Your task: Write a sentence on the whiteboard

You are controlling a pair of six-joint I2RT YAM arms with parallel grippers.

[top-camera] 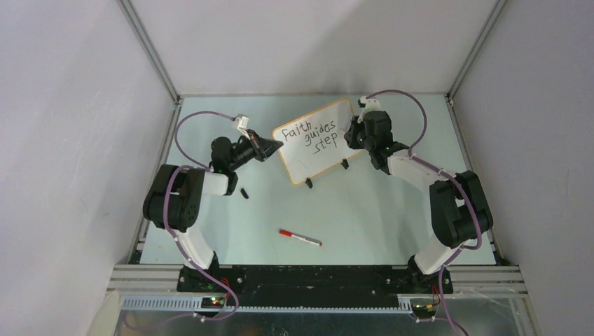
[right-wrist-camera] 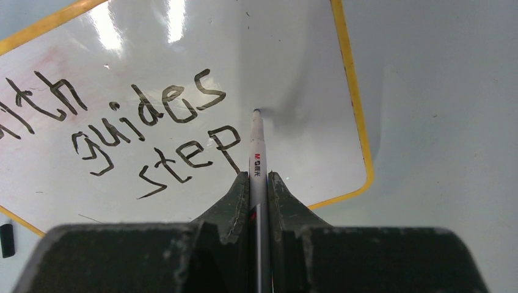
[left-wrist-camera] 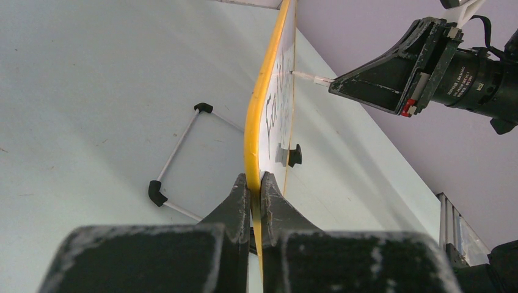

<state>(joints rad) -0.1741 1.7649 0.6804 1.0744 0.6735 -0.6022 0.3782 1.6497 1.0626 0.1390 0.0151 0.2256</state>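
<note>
- The whiteboard (top-camera: 308,166), glossy white with rounded corners and a thin orange frame, stands on black clip feet at the far middle of the table (top-camera: 378,210).
- The sentence (right-wrist-camera: 153,122) is in thin black strokes and reads "guides" and "step". The first word is cut off in the right wrist view.
- The left gripper (left-wrist-camera: 255,183) pinches the board's edge.
- The right gripper (right-wrist-camera: 258,177) is clamped on a slim white pen (right-wrist-camera: 256,143), its tip at the board just right of "step".
- A red-capped marker (top-camera: 300,238) lies apart, nearer the arm bases.
</note>
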